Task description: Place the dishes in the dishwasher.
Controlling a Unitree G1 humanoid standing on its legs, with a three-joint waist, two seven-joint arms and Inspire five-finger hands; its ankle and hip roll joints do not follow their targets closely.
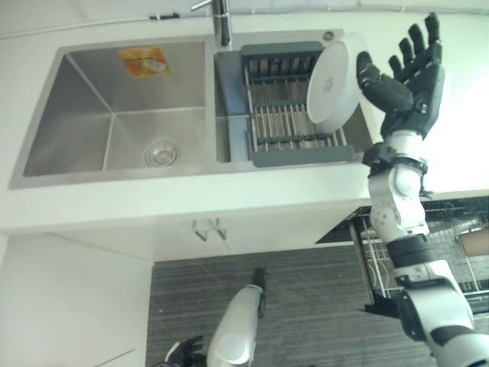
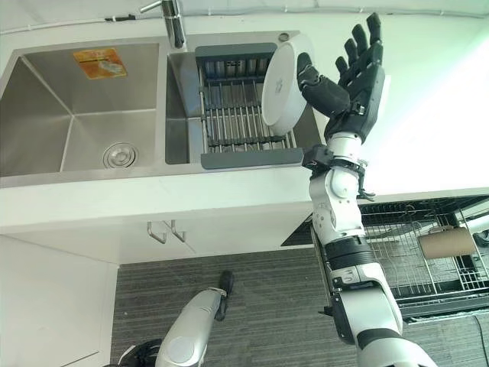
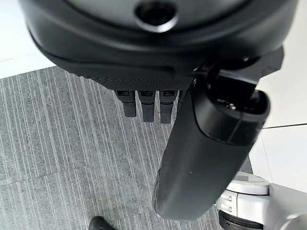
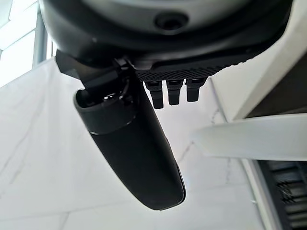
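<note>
A white plate (image 1: 335, 78) stands on edge at the right end of a grey dish rack (image 1: 302, 157) set across the right sink basin. My right hand (image 1: 414, 86) is raised just right of the plate, palm toward it, fingers straight and spread. Its thumb (image 1: 376, 82) reaches to the plate's right rim; I cannot tell whether it touches. In the right wrist view the plate's rim (image 4: 254, 136) lies past the thumb (image 4: 136, 158), outside the grasp. My left hand (image 1: 182, 353) hangs low over the floor, relaxed and holding nothing, thumb (image 3: 206, 158) loose.
The pulled-out dishwasher rack (image 2: 416, 264) sits below the counter at the lower right, with a brown cylinder (image 2: 448, 242) lying in it. The left sink basin (image 1: 114, 115) has a drain and an orange sticker. A faucet (image 1: 221, 23) stands behind the sinks.
</note>
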